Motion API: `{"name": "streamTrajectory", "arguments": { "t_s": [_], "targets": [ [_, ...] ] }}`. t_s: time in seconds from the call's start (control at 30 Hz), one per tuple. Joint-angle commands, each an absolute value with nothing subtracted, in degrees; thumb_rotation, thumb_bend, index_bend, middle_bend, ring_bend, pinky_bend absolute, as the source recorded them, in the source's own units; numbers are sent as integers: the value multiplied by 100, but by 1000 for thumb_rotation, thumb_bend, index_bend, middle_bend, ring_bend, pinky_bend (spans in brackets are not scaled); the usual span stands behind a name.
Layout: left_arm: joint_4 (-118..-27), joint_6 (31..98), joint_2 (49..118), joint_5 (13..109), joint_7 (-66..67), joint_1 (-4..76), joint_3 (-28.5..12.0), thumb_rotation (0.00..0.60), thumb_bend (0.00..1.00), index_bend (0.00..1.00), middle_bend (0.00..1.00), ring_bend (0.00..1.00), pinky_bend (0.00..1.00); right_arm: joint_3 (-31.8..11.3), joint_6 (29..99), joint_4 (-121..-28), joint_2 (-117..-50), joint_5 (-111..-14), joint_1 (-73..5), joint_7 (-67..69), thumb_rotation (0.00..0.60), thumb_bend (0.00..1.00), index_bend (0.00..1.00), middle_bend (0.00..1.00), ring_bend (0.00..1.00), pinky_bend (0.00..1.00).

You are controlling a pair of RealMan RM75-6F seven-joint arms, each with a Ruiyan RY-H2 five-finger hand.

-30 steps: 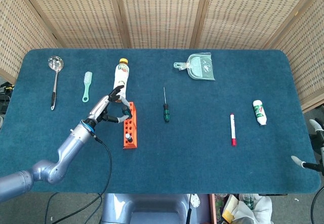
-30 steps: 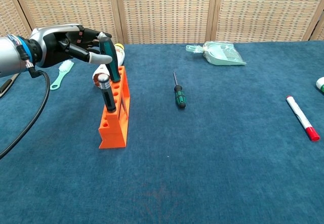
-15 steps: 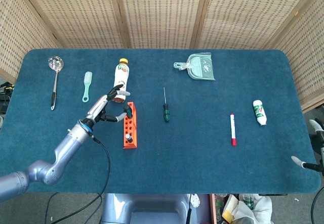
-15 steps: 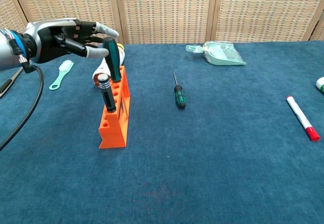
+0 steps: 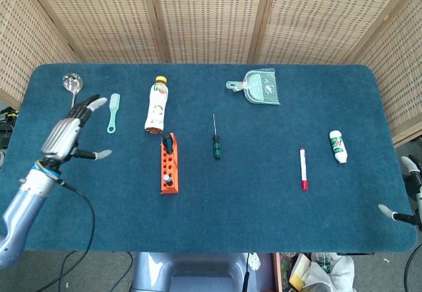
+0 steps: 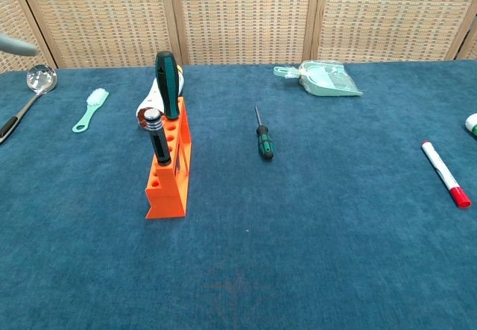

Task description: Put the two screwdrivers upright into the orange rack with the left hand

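Now two screwdrivers, a green-handled one [image 6: 167, 84] and a black-handled one [image 6: 156, 135], stand upright in the orange plastic rack [image 6: 169, 177], and my left hand [image 5: 68, 134] hangs empty, fingers spread, well clear, so I judge the racking done.

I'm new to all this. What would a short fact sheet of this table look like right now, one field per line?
Surface: blue table
Orange rack: holds two tools upright, a teal-handled screwdriver at the far end and a black-handled screwdriver nearer the camera
Loose green screwdriver: lying flat, apart from the rack
Left hand: fingers spread, holding nothing, well left of the rack
Right hand: only a sliver at the table's right edge
Other items: ladle, brush, bottle, dustpan, red marker, small white bottle
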State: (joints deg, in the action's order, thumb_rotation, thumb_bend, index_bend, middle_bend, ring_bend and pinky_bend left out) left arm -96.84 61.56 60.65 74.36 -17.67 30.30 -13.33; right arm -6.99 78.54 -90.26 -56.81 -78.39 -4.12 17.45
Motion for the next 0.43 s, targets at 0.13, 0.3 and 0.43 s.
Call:
{"name": "streamTrajectory", "arguments": {
  "t_s": [0.13,0.3,0.43],
  "targets": [
    [-9596,7692,5756,7800,-543,1630,-460,600,0,0,0,0,0,-676,7944,-9054,-5734,-7899,-399,1550,600,0,0,0,0,0],
    [-9659,8289,5999,7721,257,1087,-182,600,0,0,0,0,0,-675,8051,-9077,-5793,-7931,-380,1385,600,0,0,0,0,0],
    [-9695,8423,6046,7858,434,1005,-160,600,0,0,0,0,0,-682,8118,-9083,-5814,-7928,-359,1299,600,0,0,0,0,0]
  ]
}}
